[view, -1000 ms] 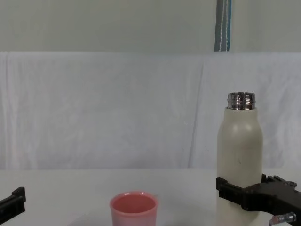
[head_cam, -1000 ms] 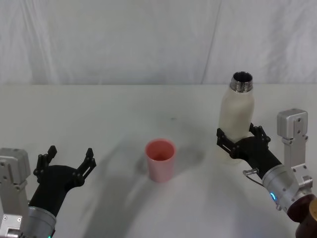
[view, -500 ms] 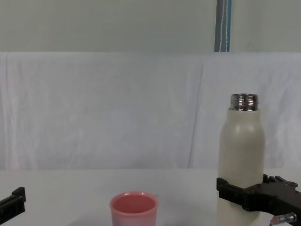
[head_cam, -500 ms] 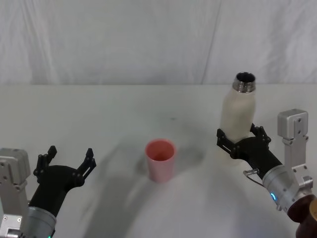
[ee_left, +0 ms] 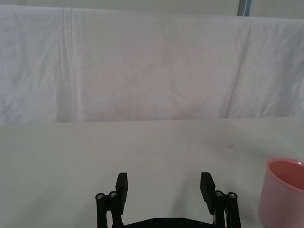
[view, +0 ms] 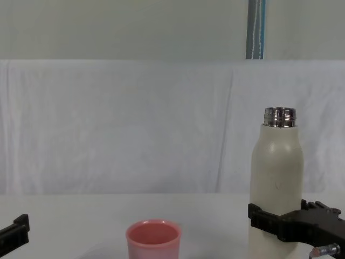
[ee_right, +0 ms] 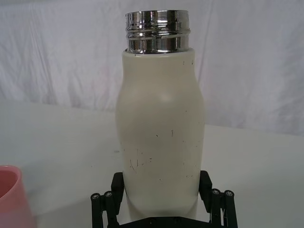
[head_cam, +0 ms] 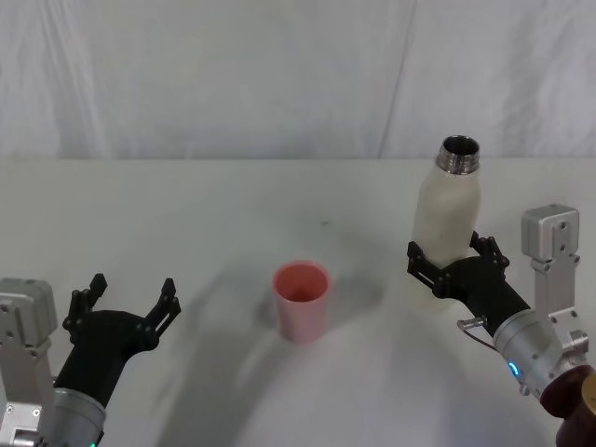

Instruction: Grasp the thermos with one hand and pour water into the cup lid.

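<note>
The thermos, right of frame, is now gripped and slightly shifted by the right gripper; lifting toward the centre cup lid is judged next. The left gripper is held open, lower left.

Over the last second the thermos, held low on its body by the right gripper, shifted slightly toward 3 o'clock in the chest view, its steel neck ending at about the same height.

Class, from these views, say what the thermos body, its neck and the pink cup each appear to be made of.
Thermos body: probably coated metal, matte cream, with small dark scuffs. Neck: polished steel, mirror-bright threaded rings. Cup lid: likely plastic, smooth, evenly pink, with a rounded rim.
</note>
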